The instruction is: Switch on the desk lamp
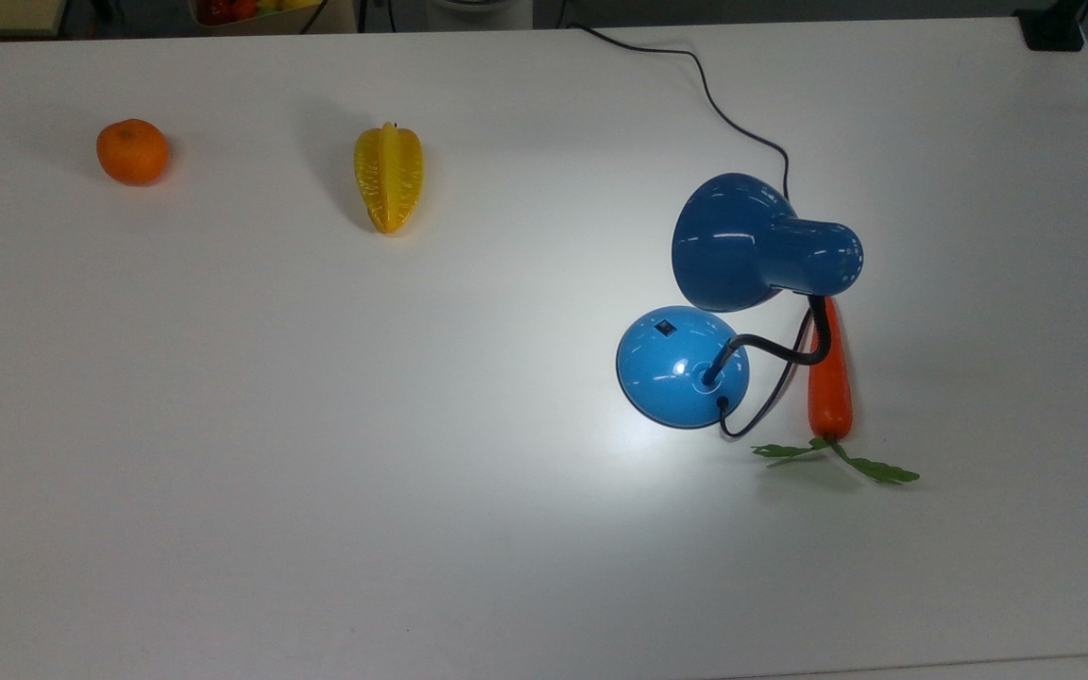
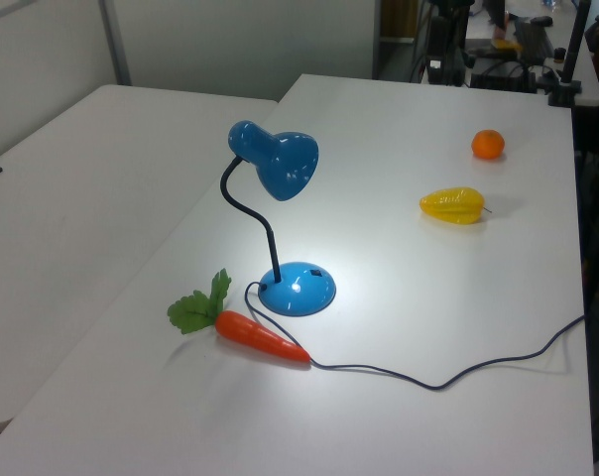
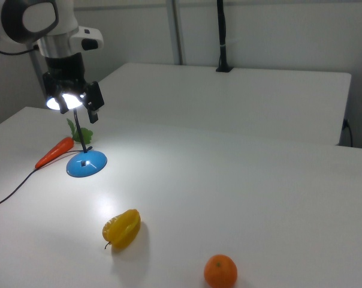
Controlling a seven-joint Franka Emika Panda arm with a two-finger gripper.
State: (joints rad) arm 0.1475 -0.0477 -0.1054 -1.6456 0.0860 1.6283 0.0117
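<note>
Fruit lies nearest in the right view: an orange (image 3: 220, 271), then a starfruit (image 3: 123, 228). Farther back the lamp (image 1: 752, 246) stands on the worktop (image 1: 317, 425) just beside a carrot (image 1: 829, 378), its shade glowing and a bright pool lying around its base (image 1: 681, 368). The end effector (image 3: 77, 103) hangs high above the worktop, fingers apart, holding nothing. The task looks done, with nothing left to do.

Probably a lab: white tables (image 2: 101, 159), robot arm (image 3: 31, 21).
</note>
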